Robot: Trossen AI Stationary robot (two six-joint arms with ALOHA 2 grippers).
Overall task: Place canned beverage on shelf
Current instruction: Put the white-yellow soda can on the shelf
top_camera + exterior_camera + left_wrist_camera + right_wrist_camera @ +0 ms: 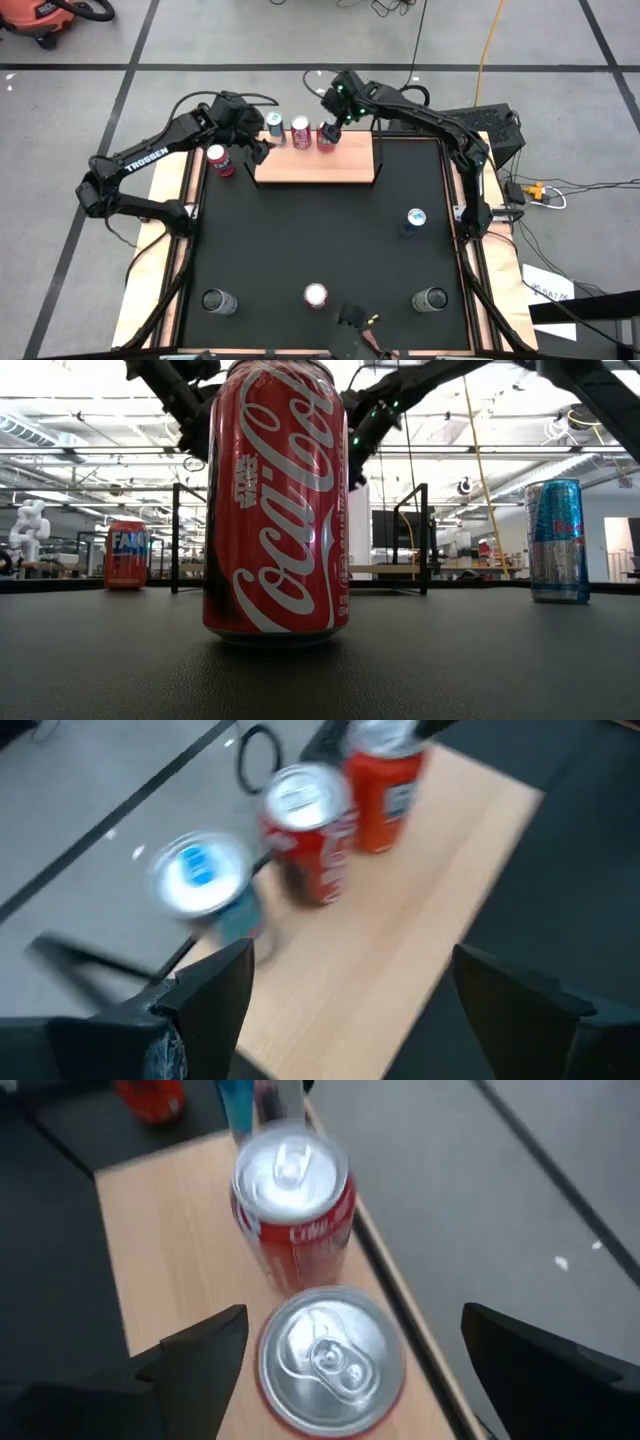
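Note:
The shelf (315, 165), a light-wood board with thin black rods, lies at the table's far middle. Three cans stand in a row along its far edge: a blue-topped can (275, 124), a red can (300, 130) and a second red can (327, 137). My right gripper (333, 118) is open above the second red can (330, 1365), its fingers standing wide on either side without touching. My left gripper (262, 150) is open and empty at the shelf's left end, facing the three cans (310, 830).
A red Fanta can (220, 160) stands on the table left of the shelf. A blue can (415, 218) stands at the right. A red Coca-Cola can (316, 295) and two dark cans (217, 300) (430, 298) stand near the front edge.

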